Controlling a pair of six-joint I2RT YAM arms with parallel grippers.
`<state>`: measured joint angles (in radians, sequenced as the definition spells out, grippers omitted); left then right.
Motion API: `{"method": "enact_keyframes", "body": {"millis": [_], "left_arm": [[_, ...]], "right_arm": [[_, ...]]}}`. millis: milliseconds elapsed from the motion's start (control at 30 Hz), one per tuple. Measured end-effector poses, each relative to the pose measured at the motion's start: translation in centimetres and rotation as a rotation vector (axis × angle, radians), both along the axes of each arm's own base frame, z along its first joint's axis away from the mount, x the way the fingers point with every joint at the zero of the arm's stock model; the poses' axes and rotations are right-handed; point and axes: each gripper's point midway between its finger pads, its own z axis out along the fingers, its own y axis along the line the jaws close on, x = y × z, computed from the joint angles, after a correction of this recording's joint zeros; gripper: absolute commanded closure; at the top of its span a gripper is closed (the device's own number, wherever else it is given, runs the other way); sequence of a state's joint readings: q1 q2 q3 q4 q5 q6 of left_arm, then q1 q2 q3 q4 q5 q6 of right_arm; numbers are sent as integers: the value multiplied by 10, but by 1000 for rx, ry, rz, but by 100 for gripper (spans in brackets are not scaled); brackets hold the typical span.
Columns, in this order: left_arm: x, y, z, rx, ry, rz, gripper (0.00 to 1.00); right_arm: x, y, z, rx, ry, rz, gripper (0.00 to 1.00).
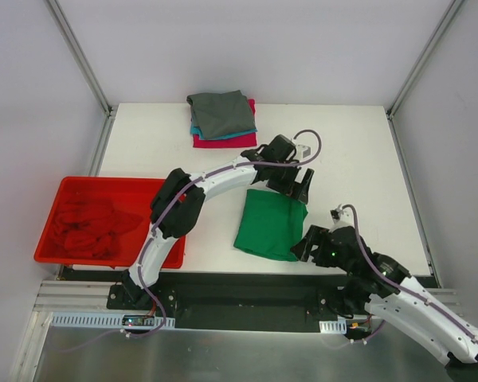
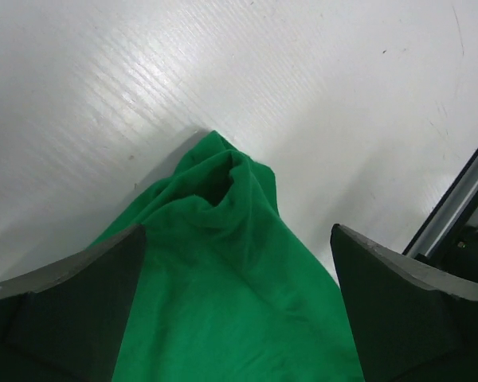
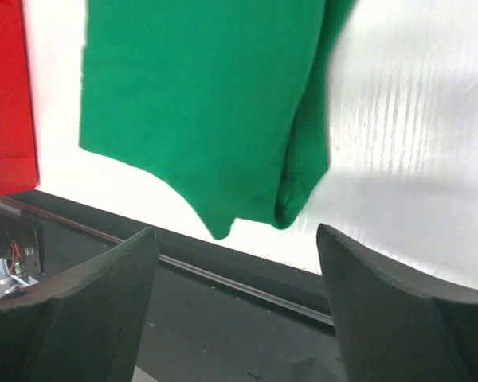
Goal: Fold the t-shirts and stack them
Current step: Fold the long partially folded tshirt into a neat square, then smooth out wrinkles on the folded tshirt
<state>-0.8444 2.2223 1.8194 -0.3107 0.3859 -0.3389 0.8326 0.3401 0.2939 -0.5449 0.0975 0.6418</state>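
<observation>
A bright green t-shirt (image 1: 269,224) lies folded in a rough rectangle on the white table (image 1: 358,159), near its front edge. My left gripper (image 1: 301,188) hovers over the shirt's far right corner, open. In the left wrist view the bunched green corner (image 2: 223,179) lies between the spread fingers (image 2: 80,302) of the left gripper (image 2: 237,232), ungripped. My right gripper (image 1: 303,245) stands open just off the shirt's near right corner. In the right wrist view the green hem (image 3: 199,95) lies beyond the right gripper (image 3: 235,232), untouched. A folded stack (image 1: 221,118) sits at the back, grey on top of teal and magenta.
A red bin (image 1: 64,191) holding crumpled red cloth (image 1: 92,223) stands at the table's left front; its wall (image 3: 8,95) shows in the right wrist view. A dark rail (image 3: 223,278) runs along the table's near edge below the right gripper.
</observation>
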Motion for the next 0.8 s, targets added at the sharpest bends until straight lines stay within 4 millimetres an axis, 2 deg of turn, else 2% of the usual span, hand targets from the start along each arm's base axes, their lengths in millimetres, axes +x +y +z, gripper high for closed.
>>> {"method": "enact_keyframes", "body": {"millis": [67,133,267,367,400,467,533,600,700,800], "left_arm": [[0,1,4,-2,-10,-3,1],[-2,6,15,-8,-28,-1,1],[0,27,59,-34,-110,50,1],[6,56,97,-74,-158,130,1],[9,75,109,-91,-165,177,1],[18,111,119,-113,-159,270,1],[26,151,116,-114,-142,378,1],[28,184,99,-88,-111,474,1],[8,201,68,-37,-46,502,1],[-11,206,54,-13,-15,493,1]], "right_arm": [[5,-4,17,-22,-35,-8,1],[11,-5,39,-35,-79,-4,4],[22,4,72,-48,-147,44,4],[30,18,79,-60,-159,93,4],[33,24,78,-70,-154,111,4],[40,32,76,-94,-146,136,4],[52,40,71,-126,-136,143,4],[69,44,63,-148,-118,134,4],[87,49,49,-139,-74,129,4],[102,52,33,-113,-20,136,4]]}}
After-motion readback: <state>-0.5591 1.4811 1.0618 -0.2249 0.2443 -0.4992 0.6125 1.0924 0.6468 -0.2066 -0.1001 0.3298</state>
